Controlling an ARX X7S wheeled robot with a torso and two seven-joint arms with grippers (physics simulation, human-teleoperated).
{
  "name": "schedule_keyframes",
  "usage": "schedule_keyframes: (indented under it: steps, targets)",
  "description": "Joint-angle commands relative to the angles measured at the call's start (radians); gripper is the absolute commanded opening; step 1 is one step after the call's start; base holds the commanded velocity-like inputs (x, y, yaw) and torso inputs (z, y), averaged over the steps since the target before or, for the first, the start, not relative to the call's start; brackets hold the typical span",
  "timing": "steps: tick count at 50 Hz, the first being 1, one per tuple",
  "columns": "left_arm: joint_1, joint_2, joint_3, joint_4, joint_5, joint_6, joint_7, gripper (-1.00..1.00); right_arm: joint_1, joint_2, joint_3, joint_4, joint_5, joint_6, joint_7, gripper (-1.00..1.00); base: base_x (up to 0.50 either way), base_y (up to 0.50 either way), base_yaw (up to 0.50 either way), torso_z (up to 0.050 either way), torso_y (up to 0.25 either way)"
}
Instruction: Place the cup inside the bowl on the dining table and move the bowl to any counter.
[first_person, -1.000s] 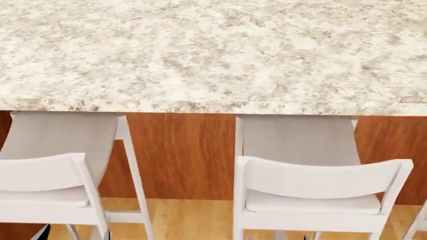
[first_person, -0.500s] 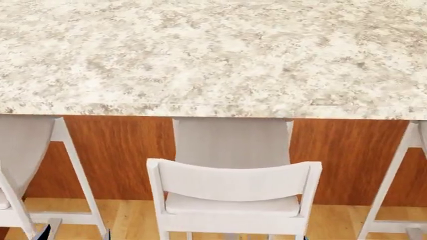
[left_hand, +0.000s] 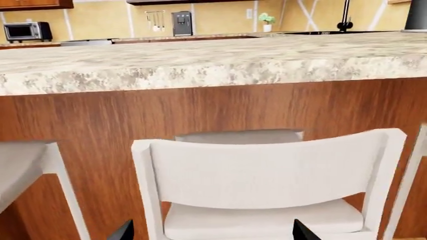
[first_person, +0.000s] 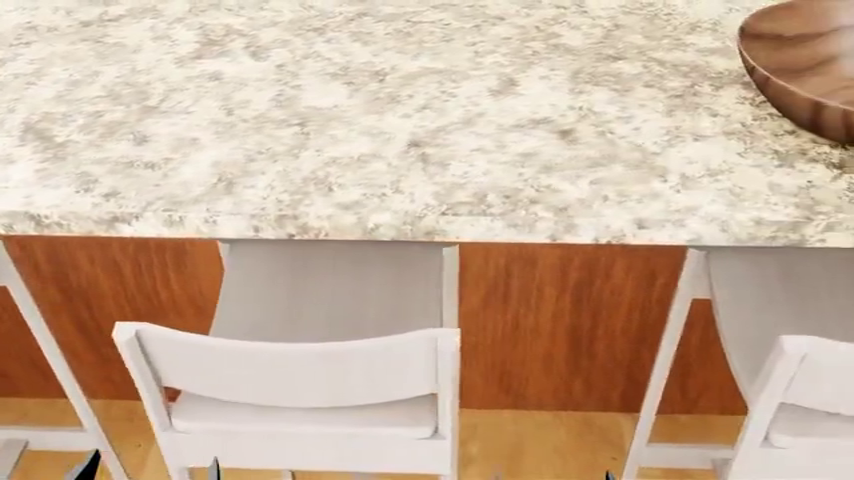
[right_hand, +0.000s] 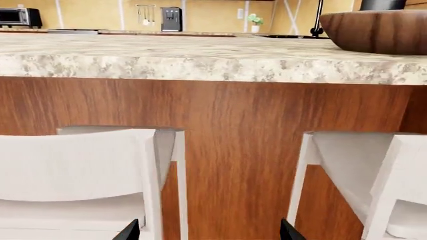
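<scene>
No words or labels can be read anywhere.

The dining table has a pale, speckled stone top and a red-brown wood side. The bowl sits on the dining table, near its front edge, at the far right of the head view, cut off by the picture's edge. It is big, dark brown and streaky. From the right wrist view the bowl stands up on the tabletop. The cup does not show in any picture.

White chairs are tucked under the dining table's front edge. The floor below them is light wood.

Far behind the dining table is the counter with a yellow wall. On it are a small oven, a dark coffee machine and a little green plant.

The left gripper shows only two dark tips, spread wide apart with nothing between them. The right gripper looks the same, spread apart and holding nothing.
</scene>
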Motion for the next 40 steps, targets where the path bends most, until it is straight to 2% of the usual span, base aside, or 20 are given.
schedule_keyframes:
  steps: [1,40]
  targets:
    - [-0.001,-0.002,0.004,0.002,-0.003,-0.001,-0.004,1.0,0.002,0.003,-0.005,0.001,-0.002,-0.001,0.005,1.0,0.03,-0.5,0.0,0.0,0.0]
    - [-0.012,-0.005,0.018,0.0,-0.008,-0.004,-0.015,1.0,0.005,0.009,-0.011,0.004,0.008,-0.001,0.022,1.0,0.01,-0.5,0.0,0.0,0.0]
